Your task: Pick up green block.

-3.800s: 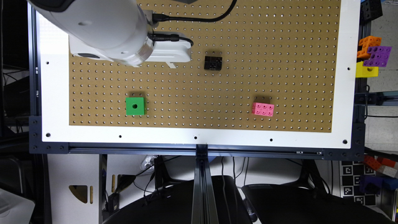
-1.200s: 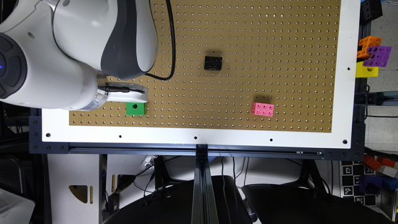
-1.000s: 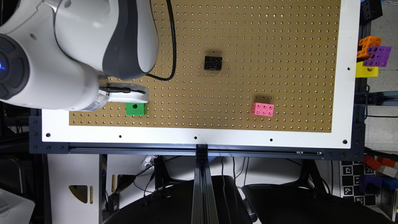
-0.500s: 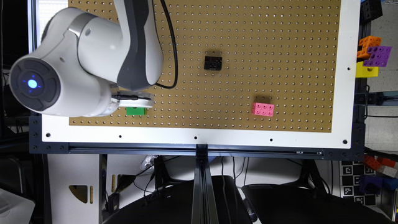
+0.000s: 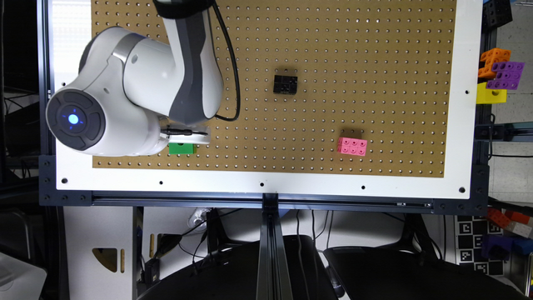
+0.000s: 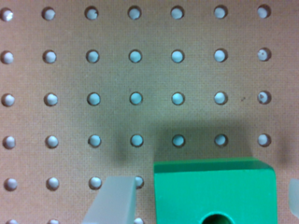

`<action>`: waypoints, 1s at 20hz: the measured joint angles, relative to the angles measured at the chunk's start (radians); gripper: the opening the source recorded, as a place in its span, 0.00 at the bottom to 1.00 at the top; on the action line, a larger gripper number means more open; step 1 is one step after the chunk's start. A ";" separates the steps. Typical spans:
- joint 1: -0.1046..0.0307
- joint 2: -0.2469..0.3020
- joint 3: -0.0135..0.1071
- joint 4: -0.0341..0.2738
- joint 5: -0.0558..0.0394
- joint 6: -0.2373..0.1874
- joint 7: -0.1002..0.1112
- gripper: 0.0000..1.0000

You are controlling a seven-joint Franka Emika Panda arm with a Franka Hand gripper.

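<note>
The big white-and-grey robot arm (image 5: 137,91) hangs low over the brown perforated pegboard (image 5: 333,50), toward the exterior view's left, with a blue light glowing on the round cap of its nearest joint. Tucked right under its wrist sits the small bright green plastic cube (image 5: 181,148), near the pegboard's lower edge where the white border frame (image 5: 266,185) begins; from out here just a strip of green shows below the arm's white end piece. Up close, from the wrist, the green cube (image 6: 215,191) rests flat on the board with a round dark hole in its upper face, partly cut off at the picture's edge. The gripper (image 6: 205,200) is spread wide with the cube between its 2 pale translucent fingers (image 6: 114,200): 1 finger stands just beside the cube with a narrow strip of board showing between them, and a sliver of the other shows at the far edge, also apart from the cube. So nothing is gripped. A black studded block (image 5: 285,84) lies well apart near the middle of the board, and a pink studded 2-by-3 block (image 5: 352,146) lies toward the exterior view's right. Off the board on that side sits a cluster of orange, purple and yellow blocks (image 5: 498,79).
</note>
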 joint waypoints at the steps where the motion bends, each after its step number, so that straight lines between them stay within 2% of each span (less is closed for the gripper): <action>1: 0.000 0.000 0.001 0.003 0.0000 0.000 0.000 1.00; 8: 0.001 0.021 0.017 0.042 0.0000 0.000 0.002 1.00; 12: 0.002 0.034 0.019 0.056 0.0000 0.000 0.002 1.00; 16: 0.002 0.074 0.019 0.072 -0.0015 0.018 0.003 1.00; 17: 0.001 0.075 0.019 0.075 -0.0014 0.018 0.003 0.00; 20: 0.001 0.075 0.019 0.075 -0.0014 0.018 0.003 0.00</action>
